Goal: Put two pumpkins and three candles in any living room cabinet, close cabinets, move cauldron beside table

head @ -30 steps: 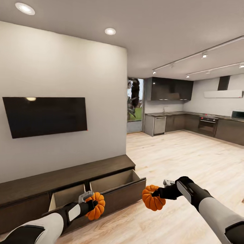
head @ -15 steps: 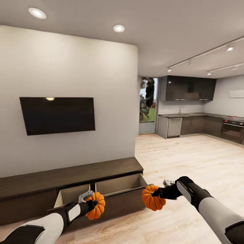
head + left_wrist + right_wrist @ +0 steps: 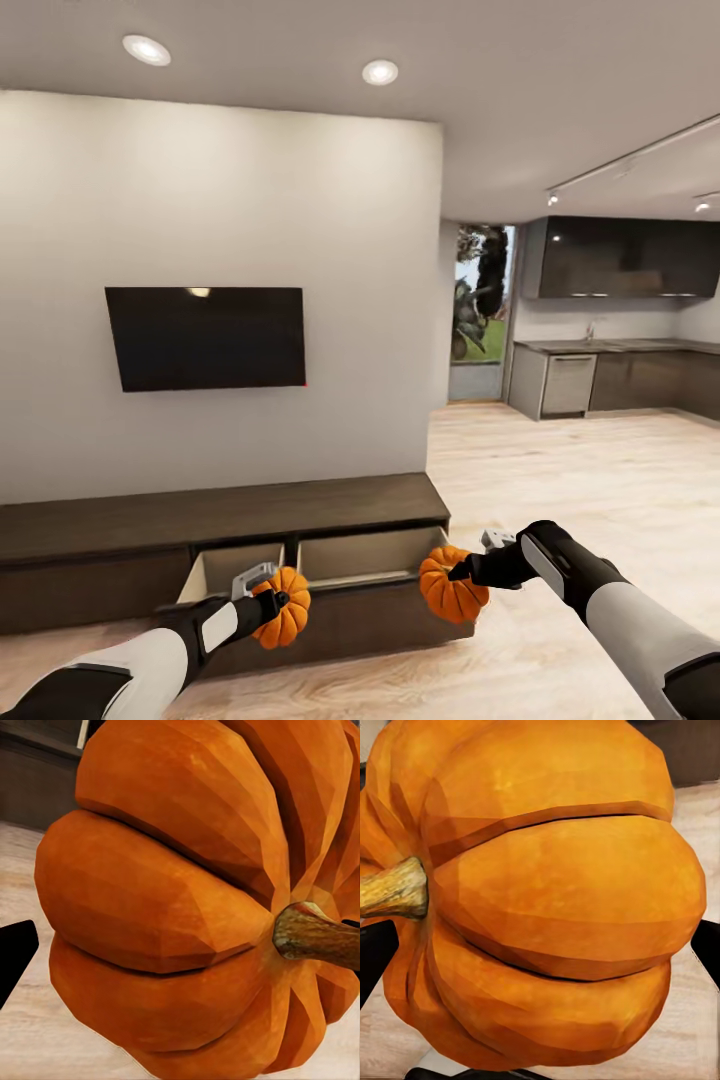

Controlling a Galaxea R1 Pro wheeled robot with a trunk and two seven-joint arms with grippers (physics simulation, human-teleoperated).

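Observation:
Each gripper carries a ribbed orange pumpkin. My left gripper [image 3: 272,603] is shut on one pumpkin [image 3: 285,608] low in the head view, in front of the cabinet [image 3: 220,512]. My right gripper [image 3: 462,574] is shut on the other pumpkin [image 3: 452,585], just off the cabinet's right end. Two of the cabinet's drawers [image 3: 370,553] stand pulled out, their pale insides showing. Close up, the left wrist view has its pumpkin [image 3: 187,900] with a brown stem, and the right wrist view has its own pumpkin [image 3: 547,907]. Candles, cauldron and table are out of view.
A black TV [image 3: 208,338] hangs on the white wall above the cabinet. To the right, pale wood floor [image 3: 600,470] runs to a dark kitchen [image 3: 620,375] and a glazed door [image 3: 478,320].
The head camera has turned left: the wall, TV and cabinet slid to the right in the picture. Both arms hold their pumpkins in the same pose.

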